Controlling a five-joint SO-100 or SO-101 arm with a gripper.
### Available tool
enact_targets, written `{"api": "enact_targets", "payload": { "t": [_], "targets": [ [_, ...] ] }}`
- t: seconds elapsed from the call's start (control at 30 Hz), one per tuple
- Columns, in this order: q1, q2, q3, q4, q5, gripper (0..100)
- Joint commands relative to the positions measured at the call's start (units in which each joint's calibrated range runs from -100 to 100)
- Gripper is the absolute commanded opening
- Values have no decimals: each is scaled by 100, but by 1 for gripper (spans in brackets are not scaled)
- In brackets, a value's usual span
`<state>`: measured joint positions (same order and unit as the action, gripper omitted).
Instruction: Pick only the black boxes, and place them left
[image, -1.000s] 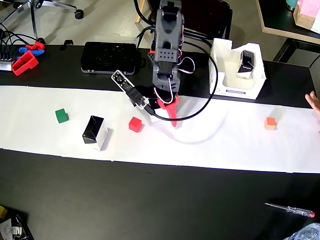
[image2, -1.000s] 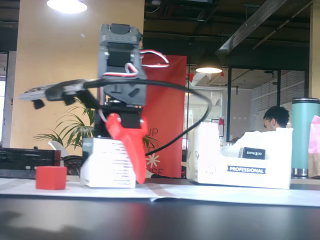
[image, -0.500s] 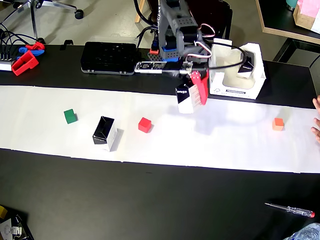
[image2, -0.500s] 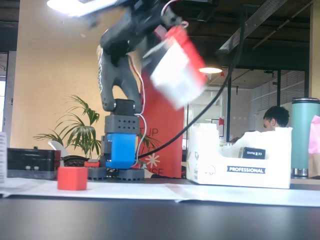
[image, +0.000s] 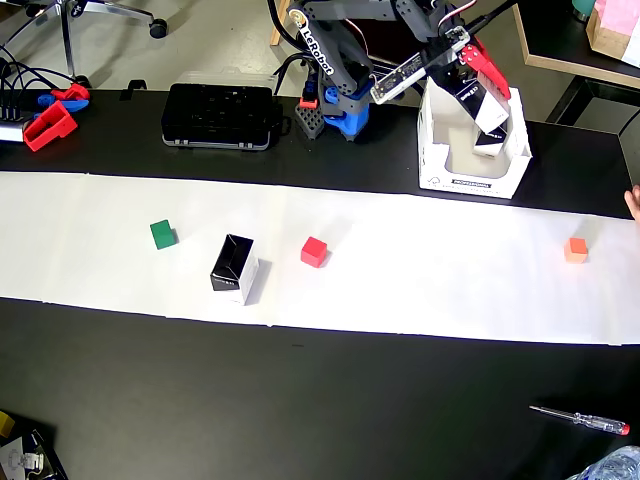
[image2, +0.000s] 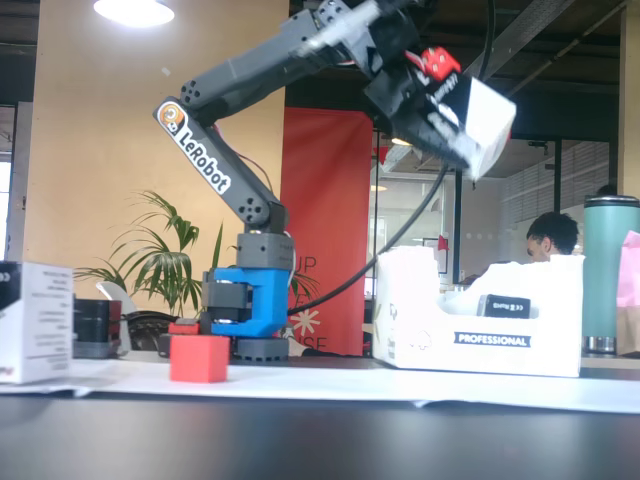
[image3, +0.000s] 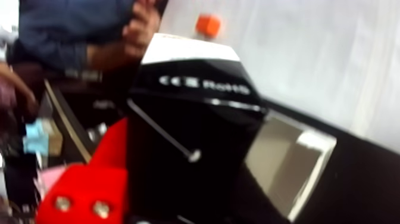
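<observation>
— Red pincer (image: 483, 75), what is it doing?

— It is clenching on a black box (image: 478, 100), high in the air. In the fixed view the pincer (image2: 447, 88) is holding this box (image2: 470, 125) tilted, above the white open carton (image2: 480, 315) and not touching it. In the wrist view the box (image3: 190, 137) is filling the middle of the picture, with a red finger (image3: 89, 184) lying against its left side.

— And the other black boxes, where are they sitting?

— A second one (image: 490, 143) is lying inside the white carton (image: 470, 183), which is standing on the black tabletop (image: 320, 400) at the upper right in the overhead view. The fixed view is showing it (image2: 508, 306) low inside the carton too. A third one (image: 234, 269) is standing upright on the white paper strip (image: 420, 270), left of the centre.

— What is lying around it?

— A red cube (image: 314, 251) is sitting near it on the right, a green cube (image: 162, 234) on its left, and an orange cube (image: 575, 249) is well apart at the far right of the paper. Behind the paper, a flat black case (image: 220, 102) is resting beside the blue arm base (image: 345, 115). A screwdriver (image: 580, 419) is lying on the dark tabletop at the lower right.
</observation>
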<state>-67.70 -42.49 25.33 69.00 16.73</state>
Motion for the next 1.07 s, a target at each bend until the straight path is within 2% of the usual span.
{"api": "enact_targets", "payload": {
  "t": [0.0,0.2,0.37,0.4,0.5,0.57,0.77,0.83,0.93,1.03],
  "targets": [
    [-1056,73,-547,476,-289,14],
    [-1264,1748,-1008,1176,-852,15],
    [-1255,3202,-2604,2297,-820,15],
    [-1247,3353,-2737,2456,-815,17],
    [-1264,3353,-2764,2694,-815,35],
    [-1273,3345,-2826,2694,-768,42],
    [-1160,2475,-2826,2623,-141,43],
    [-675,2080,-2799,2623,-136,43],
    [598,1701,-2764,2686,-15,44],
    [2079,1567,-2764,2702,775,51]
  ]
}}
